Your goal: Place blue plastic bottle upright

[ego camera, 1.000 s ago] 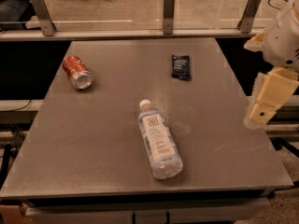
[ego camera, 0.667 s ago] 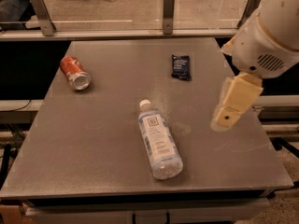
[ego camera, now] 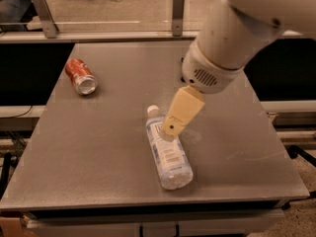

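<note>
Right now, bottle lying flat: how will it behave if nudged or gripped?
Likely rolls sideways: the blue plastic bottle lies on its round side on the table. Clear plastic, so probably light and squashy. The gripper is over its cap end.

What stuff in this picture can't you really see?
- Camera view: the gripper covers part of the blue plastic bottle; touching or just above, cannot tell.
- The arm hides the table behind it.
- Writing on the bottle label and red can is too small to read.
</note>
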### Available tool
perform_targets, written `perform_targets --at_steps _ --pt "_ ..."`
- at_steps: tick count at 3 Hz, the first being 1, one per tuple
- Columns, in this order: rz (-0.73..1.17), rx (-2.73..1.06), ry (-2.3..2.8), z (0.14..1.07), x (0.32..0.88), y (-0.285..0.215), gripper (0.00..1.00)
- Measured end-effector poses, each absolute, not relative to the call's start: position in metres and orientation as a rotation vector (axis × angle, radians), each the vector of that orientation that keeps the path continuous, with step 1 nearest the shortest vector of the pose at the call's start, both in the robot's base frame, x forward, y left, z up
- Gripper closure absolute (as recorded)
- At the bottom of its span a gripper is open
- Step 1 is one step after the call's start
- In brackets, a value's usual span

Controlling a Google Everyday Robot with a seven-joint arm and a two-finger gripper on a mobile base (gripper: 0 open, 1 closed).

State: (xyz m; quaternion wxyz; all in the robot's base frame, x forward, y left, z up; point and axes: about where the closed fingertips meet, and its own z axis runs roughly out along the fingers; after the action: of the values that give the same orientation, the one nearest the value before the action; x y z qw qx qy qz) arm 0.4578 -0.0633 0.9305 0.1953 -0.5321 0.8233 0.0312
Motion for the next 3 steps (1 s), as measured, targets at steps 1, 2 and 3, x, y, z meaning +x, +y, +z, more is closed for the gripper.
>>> perform_targets --at_steps 1,2,3 --pt "0.131 -1.393 2.455 0.898 0.462 -0.043 0.0" --pt "0.204 -1.247 2.598 0.874 0.458 -0.023 0.0" --pt "0.24 -1.081 2.714 0.857 0.453 -0.01 0.0"
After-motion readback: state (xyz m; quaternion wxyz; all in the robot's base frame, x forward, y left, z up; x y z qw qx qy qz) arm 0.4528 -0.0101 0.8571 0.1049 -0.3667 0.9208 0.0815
